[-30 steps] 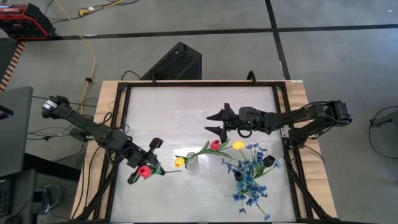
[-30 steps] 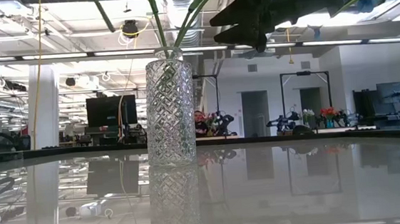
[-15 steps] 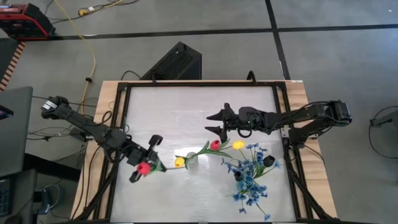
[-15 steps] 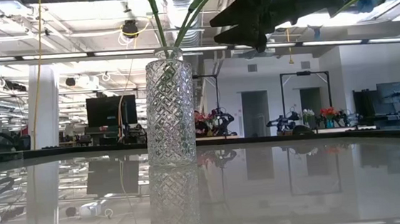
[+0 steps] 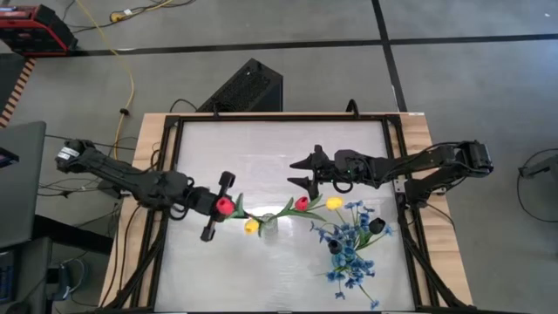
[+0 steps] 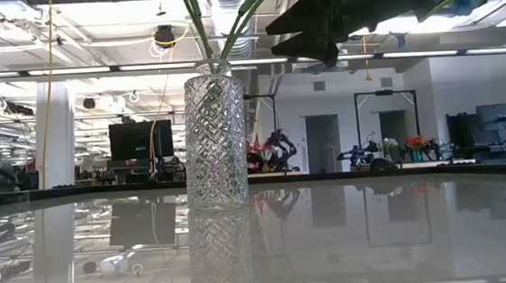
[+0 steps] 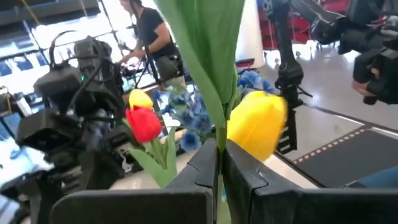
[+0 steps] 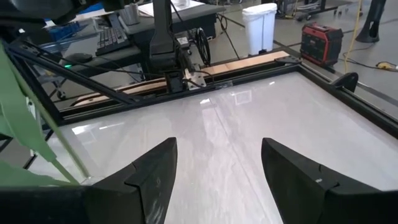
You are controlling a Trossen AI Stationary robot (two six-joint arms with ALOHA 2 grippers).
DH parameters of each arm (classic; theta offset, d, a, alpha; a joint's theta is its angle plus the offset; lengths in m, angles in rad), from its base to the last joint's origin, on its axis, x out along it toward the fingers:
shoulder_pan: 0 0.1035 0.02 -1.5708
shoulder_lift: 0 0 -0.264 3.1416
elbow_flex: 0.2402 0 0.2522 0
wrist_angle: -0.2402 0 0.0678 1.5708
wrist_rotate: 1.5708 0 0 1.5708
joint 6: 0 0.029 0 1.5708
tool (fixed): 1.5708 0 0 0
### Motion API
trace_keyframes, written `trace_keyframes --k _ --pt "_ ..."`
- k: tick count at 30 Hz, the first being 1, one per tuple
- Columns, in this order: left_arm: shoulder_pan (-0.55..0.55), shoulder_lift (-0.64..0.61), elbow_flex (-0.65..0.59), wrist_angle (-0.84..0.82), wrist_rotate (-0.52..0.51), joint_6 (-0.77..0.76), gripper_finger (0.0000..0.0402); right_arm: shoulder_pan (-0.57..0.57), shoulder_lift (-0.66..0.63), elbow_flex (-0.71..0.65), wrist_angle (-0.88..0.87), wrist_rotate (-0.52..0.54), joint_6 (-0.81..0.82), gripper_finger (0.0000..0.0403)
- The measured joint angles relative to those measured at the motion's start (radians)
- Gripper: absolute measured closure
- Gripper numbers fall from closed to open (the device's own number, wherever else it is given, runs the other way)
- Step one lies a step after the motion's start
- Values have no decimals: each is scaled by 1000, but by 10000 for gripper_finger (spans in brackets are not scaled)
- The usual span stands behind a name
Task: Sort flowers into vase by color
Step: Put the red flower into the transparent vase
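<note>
A clear cut-glass vase [image 5: 268, 226] [image 6: 215, 140] stands near the table's middle and holds a yellow tulip [image 5: 251, 227], a red tulip [image 5: 302, 203] and another yellow one [image 5: 334, 203]. Blue sprays [image 5: 349, 253] and a black head [image 5: 377, 226] bunch together to its right. My left gripper [image 5: 220, 206] [image 7: 219, 168] hovers just left of the vase, shut on a red tulip [image 5: 224, 205]. My right gripper [image 5: 305, 172] [image 8: 217, 180] hangs open over the table on the vase's far side, touching nothing. My left gripper pinches the red tulip's green stem [image 7: 219, 140] between its two fingers [image 7: 249, 180], just below a broad leaf [image 7: 205, 50]. The fingers come in roughly level from the table's left, across the stem. The flower is lifted clear and slanted, its stem reaching toward the vase.
A black frame [image 5: 170, 174] runs round the glossy white table top. Open surface lies on the far side [image 5: 253, 144] and at the near left [image 5: 200, 279]. The blue sprays crowd the near right. Beyond the table is a workshop with a person in the background.
My left gripper has risen and moved toward the far edge and right, closing on the vase, and has turned. The red tulip went with it, still held; its stem still slants toward the vase. My right arm has kept still.
</note>
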Motion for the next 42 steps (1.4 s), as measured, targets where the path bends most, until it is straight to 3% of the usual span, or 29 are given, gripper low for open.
trace_keyframes --k 11,24,42 --pt "25 32 -3 -13 6 -90 401 0 0 0 -14 0 -1 143" --pt "28 -35 7 -19 -30 -151 401 0 0 0 -13 0 -3 143" --pt "31 51 7 -31 -90 -219 401 0 0 0 -11 0 8 143"
